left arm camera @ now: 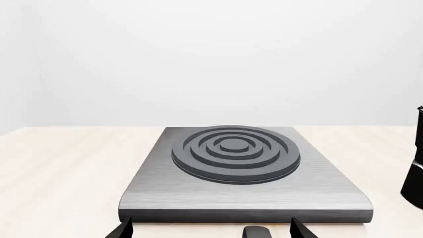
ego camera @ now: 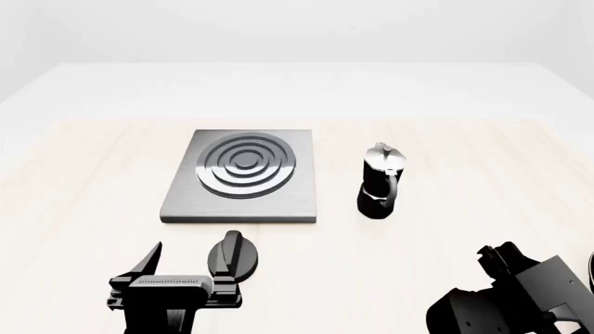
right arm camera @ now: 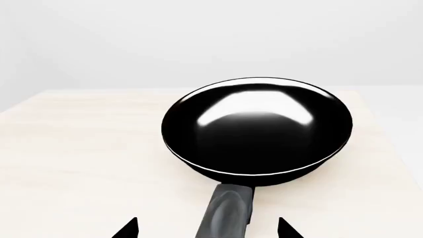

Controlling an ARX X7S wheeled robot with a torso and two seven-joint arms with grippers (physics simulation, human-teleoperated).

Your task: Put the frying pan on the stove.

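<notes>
The frying pan (right arm camera: 258,126) is a glossy black round pan lying on the pale wooden table, seen in the right wrist view and at the head view's right edge. Its grey-black handle (right arm camera: 228,210) runs back between the spread fingertips of my right gripper (right arm camera: 206,230), which is open and not closed on it. The stove (ego camera: 243,174) is a square grey plate with ring burner at the table's middle left. It also fills the left wrist view (left arm camera: 238,168). My left gripper (left arm camera: 211,232) is open and empty just in front of the stove's near edge; it also shows in the head view (ego camera: 190,263).
A black-and-silver moka pot (ego camera: 380,181) stands upright right of the stove, and shows at the left wrist view's edge (left arm camera: 415,178). A small black knob (ego camera: 236,254) lies in front of the stove beside my left gripper. The right arm (ego camera: 510,296) is at the front right.
</notes>
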